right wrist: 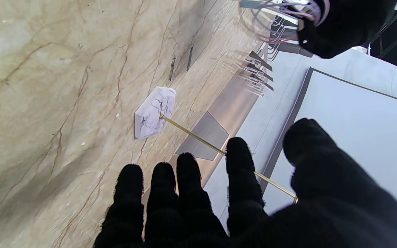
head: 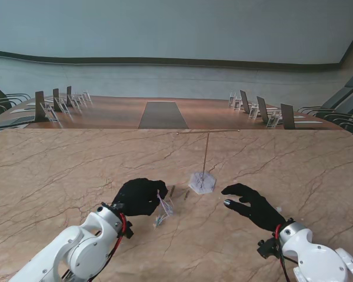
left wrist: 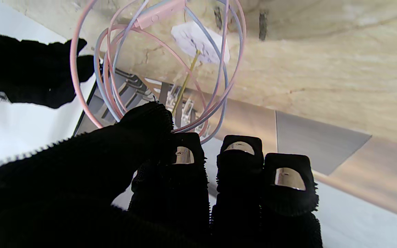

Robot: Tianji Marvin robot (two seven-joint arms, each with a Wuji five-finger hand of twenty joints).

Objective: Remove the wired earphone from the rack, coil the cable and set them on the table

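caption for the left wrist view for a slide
Left hand pinches the coiled pink-and-blue earphone cable above the marble table.

Coiled earphone cable (left wrist: 171, 69) in left hand (left wrist: 143, 165)

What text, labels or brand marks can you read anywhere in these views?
None can be read.
Pink and blue coiled earphone cable, pinched in the black-gloved left hand: no print shows, nor on its pink inline remote.
White marble hexagonal rack base with brass rod: veining only.
Clear placard stands on the far conference table: too small to read.
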